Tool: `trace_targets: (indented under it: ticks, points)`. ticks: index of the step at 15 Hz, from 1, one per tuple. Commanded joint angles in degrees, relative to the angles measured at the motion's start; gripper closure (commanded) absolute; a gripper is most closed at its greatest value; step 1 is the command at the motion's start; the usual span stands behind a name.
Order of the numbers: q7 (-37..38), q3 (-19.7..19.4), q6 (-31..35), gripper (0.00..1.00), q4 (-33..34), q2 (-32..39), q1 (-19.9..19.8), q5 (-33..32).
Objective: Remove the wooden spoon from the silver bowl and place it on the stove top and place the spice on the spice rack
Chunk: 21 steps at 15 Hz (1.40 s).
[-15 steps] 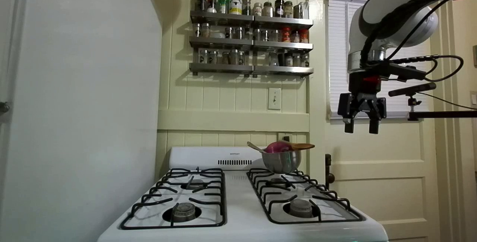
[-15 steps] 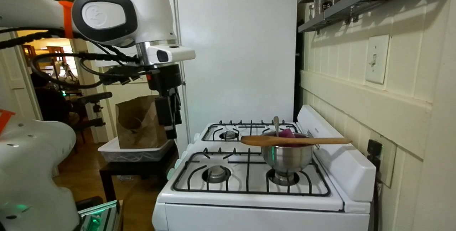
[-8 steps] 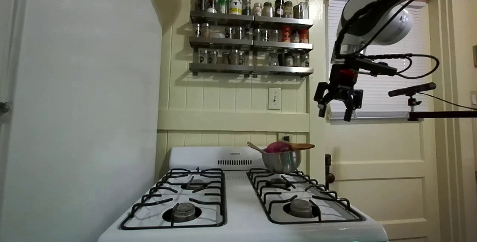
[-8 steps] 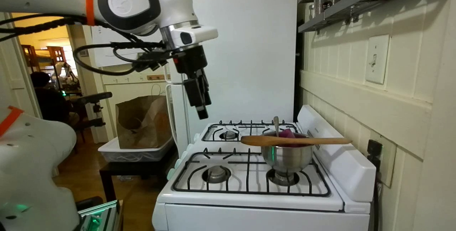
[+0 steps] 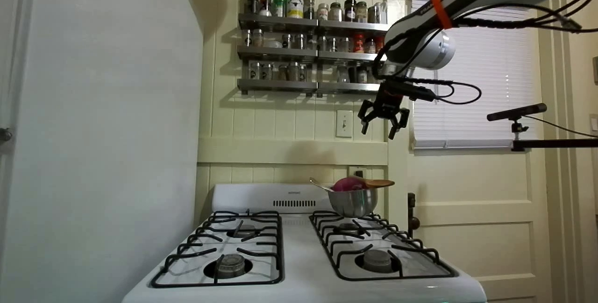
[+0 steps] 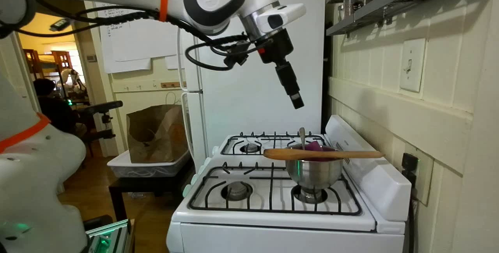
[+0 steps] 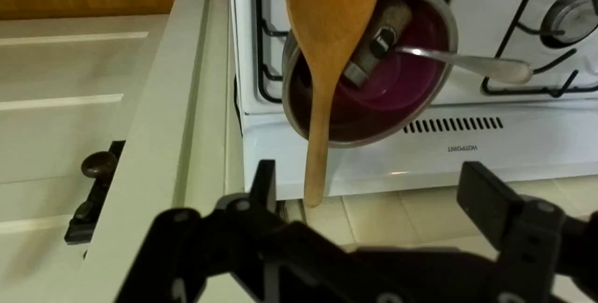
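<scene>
My claw [image 5: 379, 131] hangs, jaws spread apart, well above the stove top [image 5: 296, 251], where the wooden spoon [image 7: 322, 79] lies across the silver bowl [image 6: 314, 175], a spice jar [image 7: 379, 44] inside it.

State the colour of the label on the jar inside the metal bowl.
The label is black with pale lettering, clearest in the wrist view.
</scene>
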Motion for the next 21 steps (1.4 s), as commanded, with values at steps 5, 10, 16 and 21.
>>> trace_targets:
  ticks: [5,10,16,21]
  points:
    - [6.31,0.28,-0.17,0.0,8.09,11.12,0.98,-7.9]
    - [7.42,0.27,-0.87,0.0,10.11,13.17,1.16,-9.05]
    - [6.81,-0.49,1.92,0.0,11.33,16.89,1.65,-7.8]
    - [6.59,-1.21,2.88,0.0,12.37,20.45,1.94,-7.55]
